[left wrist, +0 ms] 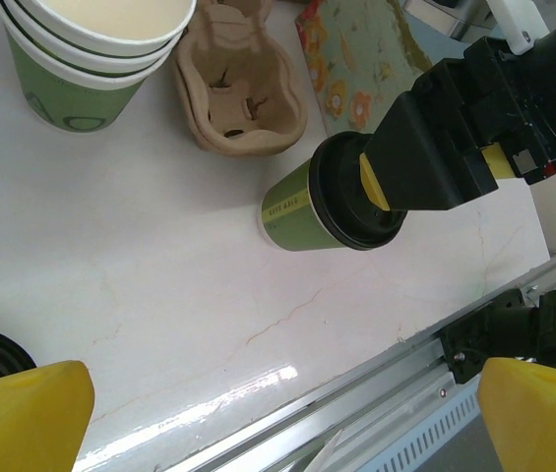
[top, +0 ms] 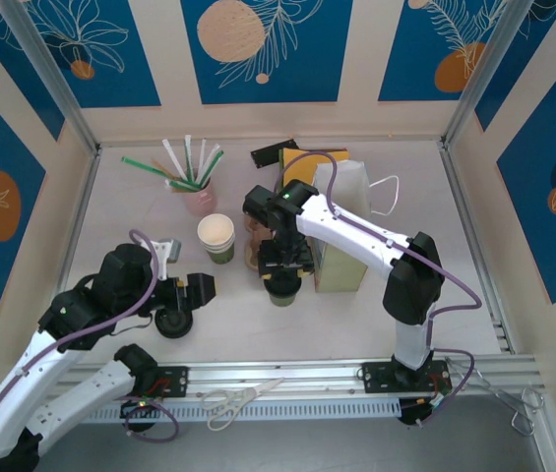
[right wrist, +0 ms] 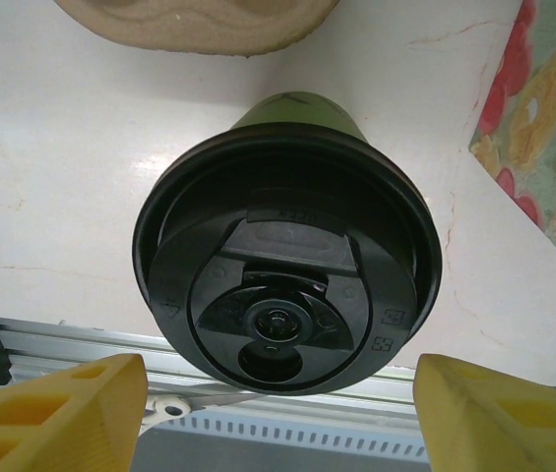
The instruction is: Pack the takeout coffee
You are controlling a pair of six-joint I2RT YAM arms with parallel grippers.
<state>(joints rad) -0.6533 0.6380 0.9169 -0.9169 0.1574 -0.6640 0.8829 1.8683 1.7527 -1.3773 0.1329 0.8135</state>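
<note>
Hovering over the takeout coffee, the right pincer stands apart; the left pincer gapes too.

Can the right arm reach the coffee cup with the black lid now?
Probably yes: the right gripper hangs open over the lidded cup, its fingers on either side, and nothing stands between.

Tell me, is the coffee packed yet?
Not yet. Done: the black lid is on the green cup. Happening now: the right gripper hangs over the lid with its fingers wide on either side, not squeezing. Left to do: the cup stands on the table beside the cardboard carrier, so it needs grabbing, lifting and packing.
</note>
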